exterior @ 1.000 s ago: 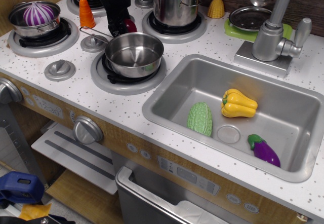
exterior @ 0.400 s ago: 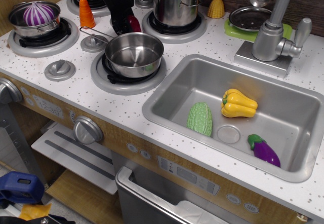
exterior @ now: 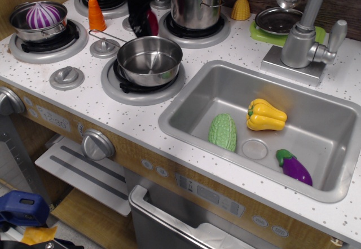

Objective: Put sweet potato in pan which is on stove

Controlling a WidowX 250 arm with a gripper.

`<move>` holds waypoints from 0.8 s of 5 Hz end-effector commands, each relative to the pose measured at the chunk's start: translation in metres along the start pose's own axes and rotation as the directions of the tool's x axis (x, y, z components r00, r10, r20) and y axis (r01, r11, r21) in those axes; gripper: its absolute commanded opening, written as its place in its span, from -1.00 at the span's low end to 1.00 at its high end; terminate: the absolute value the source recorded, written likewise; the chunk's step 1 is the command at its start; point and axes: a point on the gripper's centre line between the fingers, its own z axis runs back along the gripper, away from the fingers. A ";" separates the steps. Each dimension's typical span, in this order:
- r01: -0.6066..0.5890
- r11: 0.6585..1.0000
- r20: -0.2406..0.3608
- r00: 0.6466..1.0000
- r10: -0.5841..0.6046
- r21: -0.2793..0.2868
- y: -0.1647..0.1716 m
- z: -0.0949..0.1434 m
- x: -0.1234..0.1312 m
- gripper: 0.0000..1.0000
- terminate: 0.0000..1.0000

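Observation:
The dark red sweet potato [exterior: 153,22] is held in my black gripper [exterior: 144,28], above the stove between the back burners and just behind the pan. The gripper is shut on it, and its body hides most of the potato's left side. The pan [exterior: 149,62] is a shallow shiny steel one, empty, on the front right burner, with its thin wire handle [exterior: 104,35] pointing back left. The stove [exterior: 34,71] has a white speckled top with grey burner rings and knobs.
An orange cone [exterior: 96,14] stands left of the gripper. A small pot with a purple onion [exterior: 42,18] sits on the left burner and a tall steel pot [exterior: 196,2] at the back right. The sink [exterior: 186,108] holds a green vegetable, a yellow pepper [exterior: 265,115] and an eggplant [exterior: 294,167].
My gripper has risen and shifted a little right and back, carrying the sweet potato up with it. The pan and other items have not moved.

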 end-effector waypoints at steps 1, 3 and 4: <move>0.032 0.990 -0.097 0.995 -0.018 0.140 0.007 0.066 0.019 -1.00 -1.00; -0.064 0.989 -0.127 0.989 0.081 0.135 -0.022 0.085 0.020 -1.00 -1.00; -0.145 0.982 -0.102 0.982 0.158 0.122 -0.042 0.084 0.022 -1.00 -1.00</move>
